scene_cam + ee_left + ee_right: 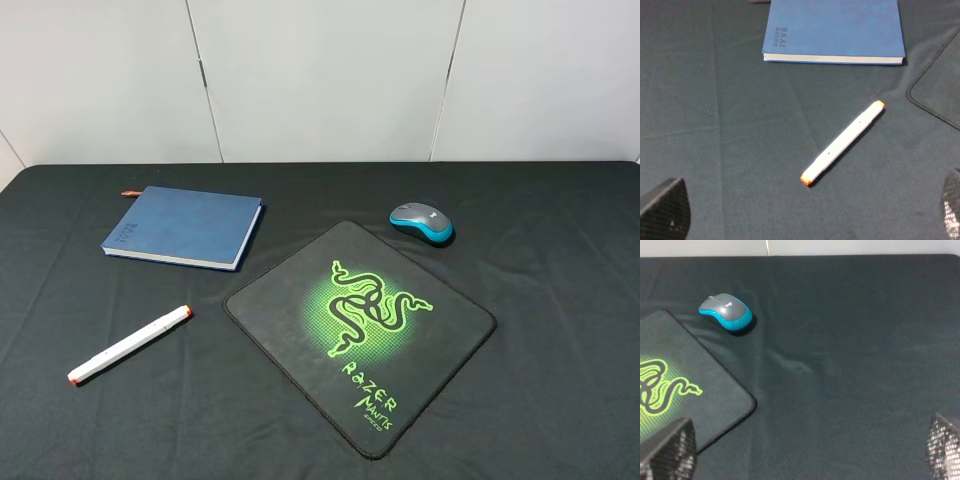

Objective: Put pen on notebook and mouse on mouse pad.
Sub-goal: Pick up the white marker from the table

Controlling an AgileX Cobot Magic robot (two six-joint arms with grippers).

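Observation:
The white pen (129, 345) with orange tips lies slanted on the black cloth, in front of the blue notebook (184, 226) and apart from it. Behind the far right corner of the black mouse pad (300, 345) with its green snake logo sits the grey and blue mouse (422, 222), off the pad. In the left wrist view my left gripper (807, 215) hangs open above the cloth, short of the pen (842, 143), with the notebook (834, 30) beyond. My right gripper (806, 450) is open and empty too, with the mouse (726, 311) far ahead and a corner of the mouse pad (715, 395) beside one fingertip (667, 450).
A black cloth (560, 300) covers the whole table up to a white panelled wall (320, 80). Neither arm shows in the high view. Small wrinkles in the cloth run beside the mouse pad.

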